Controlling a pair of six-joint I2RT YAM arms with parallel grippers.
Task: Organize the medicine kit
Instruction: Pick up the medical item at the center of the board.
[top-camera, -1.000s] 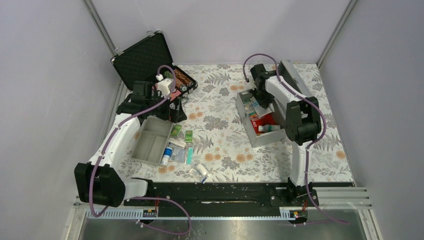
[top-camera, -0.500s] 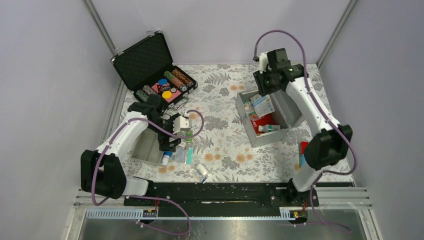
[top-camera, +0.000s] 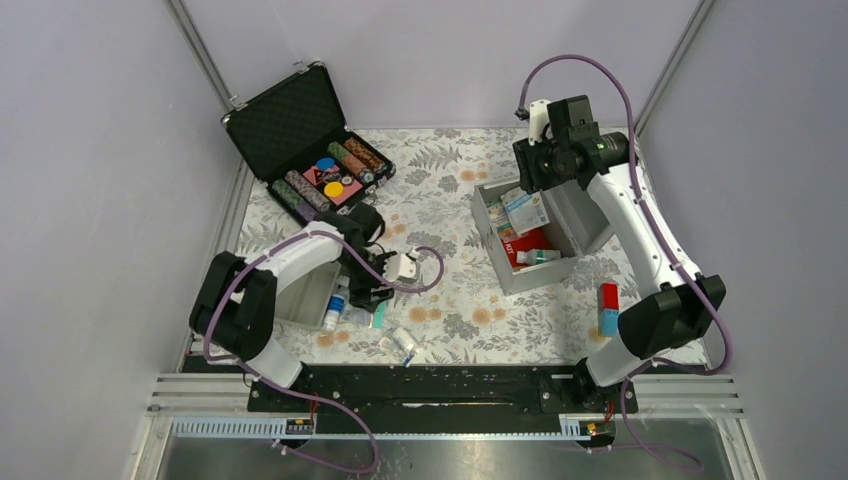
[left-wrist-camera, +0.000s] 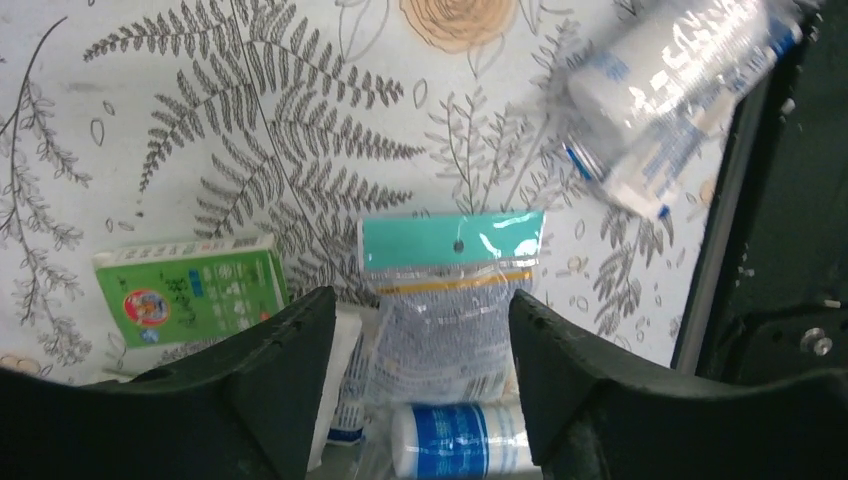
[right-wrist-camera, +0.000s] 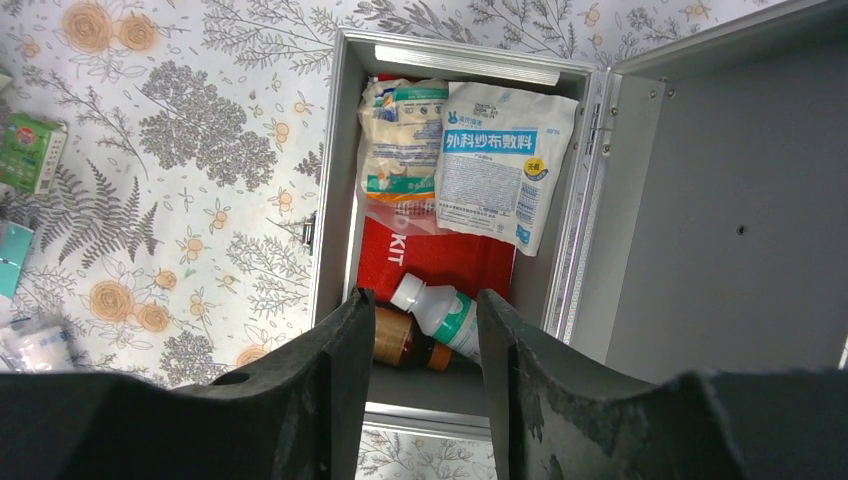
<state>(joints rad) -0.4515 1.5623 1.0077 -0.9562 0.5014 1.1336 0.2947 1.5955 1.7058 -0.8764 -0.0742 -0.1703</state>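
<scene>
Straddling the teal-topped packet (left-wrist-camera: 450, 250) by the worktop's near edge, the open, empty left gripper (left-wrist-camera: 420, 305) should pinch squarely; right gripper (right-wrist-camera: 425, 300) open, empty.

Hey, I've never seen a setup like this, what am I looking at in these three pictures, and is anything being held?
Two white robot arms, each ending in a two-finger gripper, work at a flowered table. The wide picture looks down from above; the other two come from cameras on the wrists, so the dark shapes at the bottom are the fingers. The left gripper hangs open over a teal-topped packet beside a green box. The right gripper hangs open above the medicine kit, a metal box with its lid back, holding a red pouch and a white packet. Neither gripper holds anything.
</scene>
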